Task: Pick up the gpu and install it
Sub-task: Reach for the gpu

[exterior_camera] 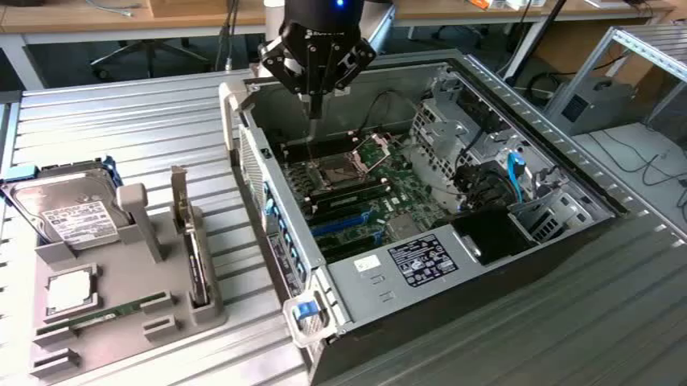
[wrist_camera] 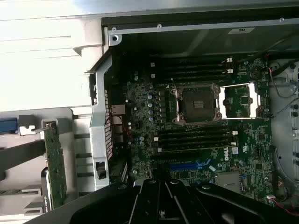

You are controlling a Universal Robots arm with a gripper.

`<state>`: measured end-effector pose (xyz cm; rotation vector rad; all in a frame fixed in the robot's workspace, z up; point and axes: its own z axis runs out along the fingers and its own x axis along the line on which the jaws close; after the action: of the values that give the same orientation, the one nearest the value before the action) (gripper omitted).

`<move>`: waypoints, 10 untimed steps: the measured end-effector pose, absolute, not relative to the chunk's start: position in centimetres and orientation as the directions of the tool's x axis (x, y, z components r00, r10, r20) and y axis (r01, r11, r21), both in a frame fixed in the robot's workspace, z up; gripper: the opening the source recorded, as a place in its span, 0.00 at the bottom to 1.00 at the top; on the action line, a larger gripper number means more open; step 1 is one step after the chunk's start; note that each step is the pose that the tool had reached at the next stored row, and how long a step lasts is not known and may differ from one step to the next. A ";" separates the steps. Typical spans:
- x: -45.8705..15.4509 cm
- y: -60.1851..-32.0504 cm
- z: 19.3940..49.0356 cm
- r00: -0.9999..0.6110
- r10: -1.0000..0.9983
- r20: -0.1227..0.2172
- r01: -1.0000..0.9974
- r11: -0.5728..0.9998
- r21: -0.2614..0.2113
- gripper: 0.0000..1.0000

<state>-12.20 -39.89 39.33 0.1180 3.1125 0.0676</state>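
**Clenched gripper over the open case, gpu upright in its holder**

The gripper (exterior_camera: 314, 111) hangs at upper centre of the exterior view. Its jaws are clenched together with nothing between them, and the tips point down just inside the far rim of the open computer case (exterior_camera: 322, 269). Directly beneath the tips lies the motherboard (exterior_camera: 359, 189). The CPU socket (exterior_camera: 335, 170) is closest to them, and the blue slots (exterior_camera: 346, 219) sit further toward the frame's lower edge. The case walls fence the board on every side. A drive cage (exterior_camera: 451, 121) and cables crowd the exterior view's right, while the board itself lies open from above.

The gpu (exterior_camera: 188, 241) is well apart from the gripper, at the left of the exterior view. It stands on edge in a slot of the grey holder (exterior_camera: 140, 330), with its pale bracket end toward the frame's top. In the wrist view its green board (wrist_camera: 56, 158) shows just outside the case's metal rear wall. A strip of slatted table (exterior_camera: 129, 121) separates the holder from the case side. On the holder, a hard drive (exterior_camera: 70, 213) leans at far left and a RAM stick (exterior_camera: 108, 312) lies flat near the lower left.
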 end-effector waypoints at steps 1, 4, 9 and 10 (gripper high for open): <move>-12.2 -39.9 39.3 -0.997 0.076 -0.024 0.075 0.996 0.044 0.11; -12.2 -39.9 39.3 -0.997 0.076 -0.024 0.075 0.996 0.044 0.11; -12.2 -39.9 39.3 -0.997 0.076 -0.024 0.075 0.996 0.044 0.11; -12.2 -39.9 39.3 -0.997 0.076 -0.024 0.075 0.996 0.044 0.11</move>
<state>-12.20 -39.89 39.33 0.1180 3.1125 0.0677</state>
